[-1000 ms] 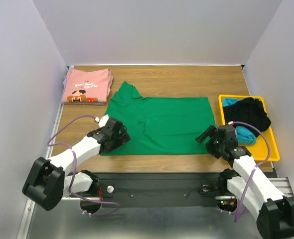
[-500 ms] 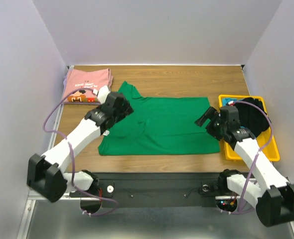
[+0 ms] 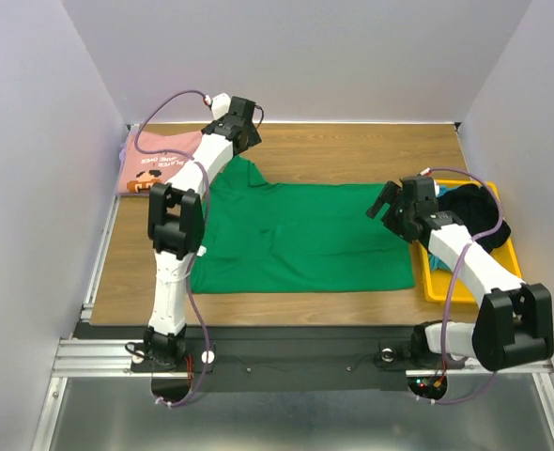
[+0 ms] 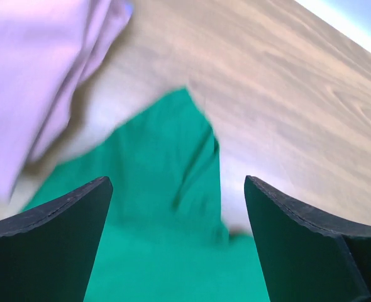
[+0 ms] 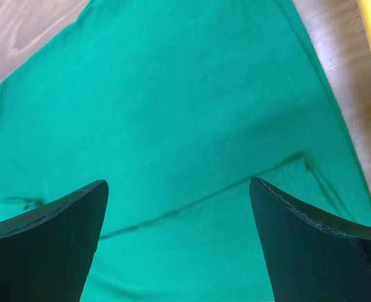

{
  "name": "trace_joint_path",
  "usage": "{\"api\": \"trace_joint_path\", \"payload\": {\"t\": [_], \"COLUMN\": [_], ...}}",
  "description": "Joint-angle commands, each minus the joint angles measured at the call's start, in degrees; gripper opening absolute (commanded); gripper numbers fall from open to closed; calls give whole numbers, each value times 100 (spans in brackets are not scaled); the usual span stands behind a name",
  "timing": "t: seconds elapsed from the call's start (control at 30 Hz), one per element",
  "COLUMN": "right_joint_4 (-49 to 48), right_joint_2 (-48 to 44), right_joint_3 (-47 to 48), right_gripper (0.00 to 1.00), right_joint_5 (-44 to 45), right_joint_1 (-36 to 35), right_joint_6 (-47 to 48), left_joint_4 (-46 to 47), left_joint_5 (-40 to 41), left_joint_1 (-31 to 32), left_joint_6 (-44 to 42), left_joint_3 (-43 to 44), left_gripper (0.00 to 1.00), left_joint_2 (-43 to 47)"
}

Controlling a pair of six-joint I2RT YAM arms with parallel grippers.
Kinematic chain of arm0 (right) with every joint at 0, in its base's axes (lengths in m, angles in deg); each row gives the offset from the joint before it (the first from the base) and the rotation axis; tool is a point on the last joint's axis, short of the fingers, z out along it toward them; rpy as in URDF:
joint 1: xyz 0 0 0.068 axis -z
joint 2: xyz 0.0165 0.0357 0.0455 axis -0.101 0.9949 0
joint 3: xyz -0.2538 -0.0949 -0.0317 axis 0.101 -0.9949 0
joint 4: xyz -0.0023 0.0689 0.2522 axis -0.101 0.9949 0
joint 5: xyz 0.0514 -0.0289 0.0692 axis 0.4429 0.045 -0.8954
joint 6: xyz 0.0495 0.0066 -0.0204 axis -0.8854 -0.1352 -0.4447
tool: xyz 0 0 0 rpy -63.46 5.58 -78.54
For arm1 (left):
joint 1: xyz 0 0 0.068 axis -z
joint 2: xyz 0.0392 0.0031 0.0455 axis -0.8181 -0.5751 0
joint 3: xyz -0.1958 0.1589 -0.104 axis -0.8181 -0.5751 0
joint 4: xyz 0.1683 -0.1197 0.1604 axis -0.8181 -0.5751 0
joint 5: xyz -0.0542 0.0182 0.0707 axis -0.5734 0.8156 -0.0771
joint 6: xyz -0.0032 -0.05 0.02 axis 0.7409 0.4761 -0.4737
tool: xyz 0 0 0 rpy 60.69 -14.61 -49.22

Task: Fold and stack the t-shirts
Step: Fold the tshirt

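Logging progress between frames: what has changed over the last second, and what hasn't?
The left fingers swept from the near left corner of the green shirt to its far sleeve, beside the pink shirt. The right fingers moved from the near right corner to the far right one, beside the yellow tray. Both are open and hold nothing. Both shirts and the tray stayed put.

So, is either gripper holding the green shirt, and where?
Nothing is held. Both stand open: the left gripper above a sleeve of the green t-shirt, the right gripper above its right side.
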Motion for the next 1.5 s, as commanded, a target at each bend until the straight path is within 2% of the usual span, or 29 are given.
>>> {"api": "trace_joint_path", "payload": {"t": [0.0,0.07,0.27,0.47,0.63,0.73,0.77,0.83,0.87,1.1,1.47], "right_joint_4": [-273,-290,-361,-378,-387,-396,-405,-422,-422,-440,-414], "right_joint_2": [260,339,551,630,717,849,893,1034,1095,1789,3573], "right_joint_3": [189,180,145,127,206,268,277,312,347,1339,3297], "right_gripper": [100,100,100,100,100,100,100,100,100,100,98], "right_joint_5": [226,234,279,313,445,507,516,498,516,858,1983], "right_joint_1": [-22,-22,-13,-22,-22,-22,-22,-22,-22,-22,-22], "right_joint_6": [155,173,200,217,235,209,200,208,200,392,832], "left_joint_4": [-414,-100,955,1027,904,702,693,807,798,833,1466], "left_joint_5": [78,-2,-547,-661,-643,-740,-731,-740,-731,-810,-503], "left_joint_1": [-281,-370,-520,-511,-520,-511,-511,-511,-511,-415,-238], "left_joint_6": [-751,-989,-1500,-1710,-1728,-1693,-1676,-1798,-1833,-2176,-2388], "left_joint_3": [1707,2293,2233,2373,2197,2092,1996,1671,1565,1284,-306], "left_gripper": [97,95,89,81,68,53,42,28,1,0,0], "left_joint_2": [-960,-1491,-1966,-2397,-2486,-2389,-2328,-2143,-2056,-1555,-228]}}
